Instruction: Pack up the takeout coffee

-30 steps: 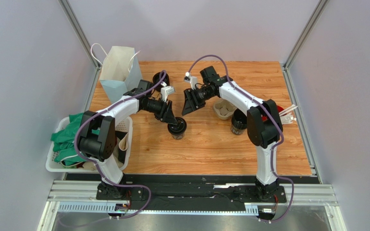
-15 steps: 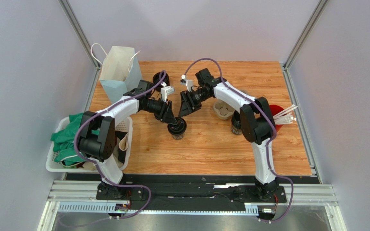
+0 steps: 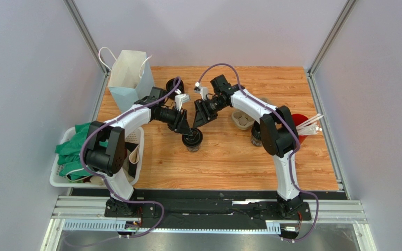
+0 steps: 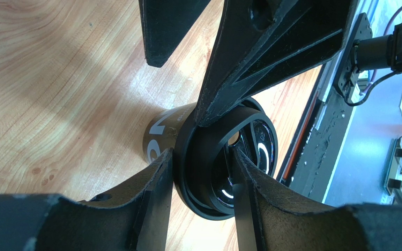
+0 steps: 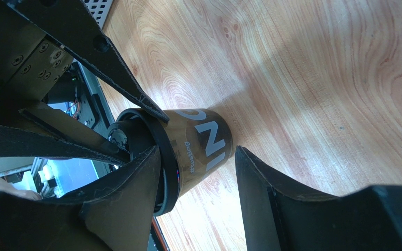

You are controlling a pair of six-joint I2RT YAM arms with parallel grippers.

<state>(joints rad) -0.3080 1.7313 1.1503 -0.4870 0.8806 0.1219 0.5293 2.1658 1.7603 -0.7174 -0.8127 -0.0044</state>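
- The left gripper [image 4: 202, 157] pinches the takeout coffee [image 4: 158, 136] by its top rim, one jaw outside the rim and one inside the recessed top.
- The right gripper [image 5: 197, 151] straddles the same cup, its jaws apart, with a gap on the lower-right side.
- The cup stands upright on the wooden table [image 3: 229, 162], just left of centre in the overhead frame.

From above, the right arm [image 3: 261, 112] covers most of a second black cup [image 3: 255, 140] and part of the cardboard tray [image 3: 241, 121], so you can't count its wells. On the takeout coffee [image 5: 208, 141], the left gripper [image 5: 145, 137] hides a small part of the lid [image 5: 170, 162], and the small print is too fine to read
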